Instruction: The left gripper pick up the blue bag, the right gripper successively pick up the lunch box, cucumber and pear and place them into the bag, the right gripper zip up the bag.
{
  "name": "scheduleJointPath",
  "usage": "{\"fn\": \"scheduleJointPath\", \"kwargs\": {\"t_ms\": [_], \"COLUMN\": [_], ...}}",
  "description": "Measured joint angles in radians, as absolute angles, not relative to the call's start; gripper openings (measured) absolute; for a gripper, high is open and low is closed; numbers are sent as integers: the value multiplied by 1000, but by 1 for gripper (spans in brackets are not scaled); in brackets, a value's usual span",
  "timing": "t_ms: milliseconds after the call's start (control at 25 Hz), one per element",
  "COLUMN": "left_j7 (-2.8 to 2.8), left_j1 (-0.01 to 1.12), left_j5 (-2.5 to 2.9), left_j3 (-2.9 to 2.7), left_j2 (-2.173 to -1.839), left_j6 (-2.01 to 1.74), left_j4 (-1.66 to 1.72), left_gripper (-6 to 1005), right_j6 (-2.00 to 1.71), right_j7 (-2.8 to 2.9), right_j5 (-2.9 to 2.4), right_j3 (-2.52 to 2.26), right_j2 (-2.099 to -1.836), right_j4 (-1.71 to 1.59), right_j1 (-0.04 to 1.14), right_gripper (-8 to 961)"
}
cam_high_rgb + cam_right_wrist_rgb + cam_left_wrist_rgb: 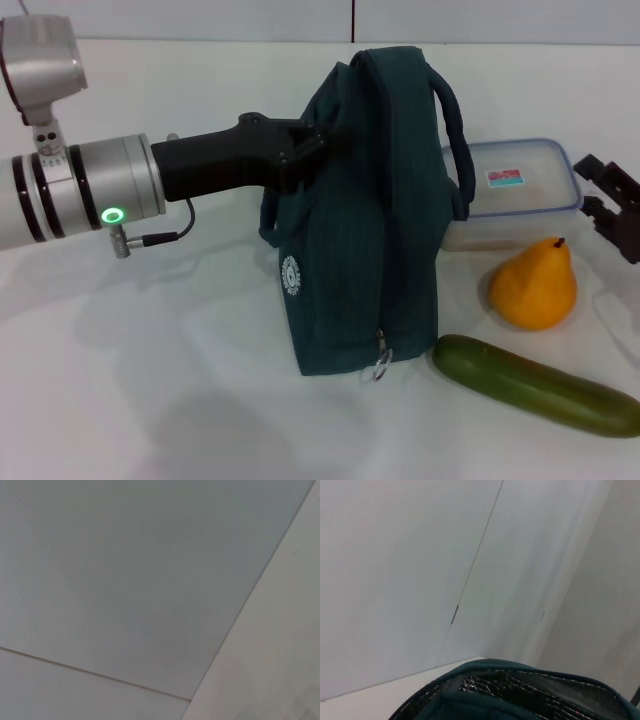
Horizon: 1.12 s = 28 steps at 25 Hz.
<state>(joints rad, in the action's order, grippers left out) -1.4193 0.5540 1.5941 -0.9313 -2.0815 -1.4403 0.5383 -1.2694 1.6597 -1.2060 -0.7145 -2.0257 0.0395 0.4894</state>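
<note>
The left gripper comes in from the left side of the head view and is clenched on the upper edge of the blue bag, near the top of its left side. The bag stands upright on the white table, and its zipper pull hangs low at the front, close to the table surface. One loop handle curves out on the right side of the bag. In the left wrist view, the rim of the bag is seen from close, with the silver lining visible just inside it. The lunch box lies behind and to the right of the bag, touching or almost touching the handle. The pear stands in front of the lunch box, and the cucumber lies in front of the pear, nearest to the robot. The right gripper is at the right edge of the head view, beside the lunch box and apart from it; it is released. The right wrist view shows only pale flat surfaces.
</note>
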Motion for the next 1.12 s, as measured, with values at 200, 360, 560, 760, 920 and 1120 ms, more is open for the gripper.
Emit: {"fn": "scheduleJointPath", "kwargs": {"t_ms": [200,360,560,760,920,1120], "left_j7": [-1396,-1384,-1369,-1365,-1356,-1346], "left_j1": [554,554,554,554,554,552], "left_j5": [1593,1592,1592,1592,1592,1593], "left_j3": [-929,-930,-929,-929,-930,-930], "left_j2": [-2083,-2085,-2085,-2085,-2085,-2085], "left_j6": [-1438,-1436,-1435,-1434,-1434,-1433], "left_j4": [538,534,531,531,531,528], "left_gripper": [44,43,43,43,43,43], "right_j6": [-1264,-1259,-1246,-1201,-1187,-1180], "right_j7": [1704,1732,1747,1766,1768,1769], "right_j5": [-1211,-1211,-1206,-1204,-1203,-1204], "right_j3": [-715,-711,-704,-703,-703,-702], "right_j2": [-2027,-2028,-2028,-2028,-2028,-2028], "right_j4": [40,40,39,38,37,37], "right_j1": [511,523,536,552,564,571], "right_gripper": [741,741,740,736,732,724]}}
